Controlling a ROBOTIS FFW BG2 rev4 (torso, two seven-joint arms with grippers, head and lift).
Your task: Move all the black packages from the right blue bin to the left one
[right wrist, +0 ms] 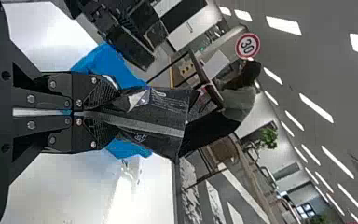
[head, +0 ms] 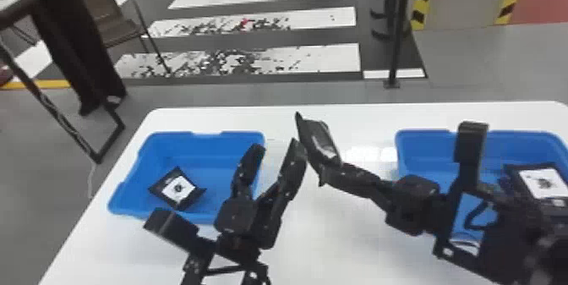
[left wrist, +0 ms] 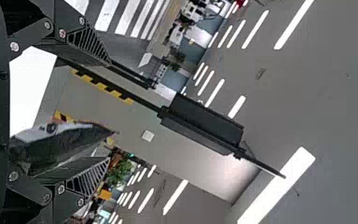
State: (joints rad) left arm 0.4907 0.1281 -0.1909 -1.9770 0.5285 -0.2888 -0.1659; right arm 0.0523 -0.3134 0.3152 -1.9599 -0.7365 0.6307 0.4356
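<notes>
One glossy black plastic package [head: 318, 138] is jutting beyond the right gripper [head: 331, 172], whose jaws are clenching its end. The left gripper [head: 275, 149] is holding its jaws apart. A white-labelled package [head: 178, 188] is lying in the left rectangular blue plastic bin [head: 203, 146], another package [head: 543, 182] in the right blue bin [head: 424, 149].

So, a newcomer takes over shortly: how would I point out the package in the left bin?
On the white table, find the left blue bin. Inside lies a black package, turned cornerwise, its white label facing up. Its bin sets it apart: the held package is in the right gripper, a further package in the right blue bin.
</notes>
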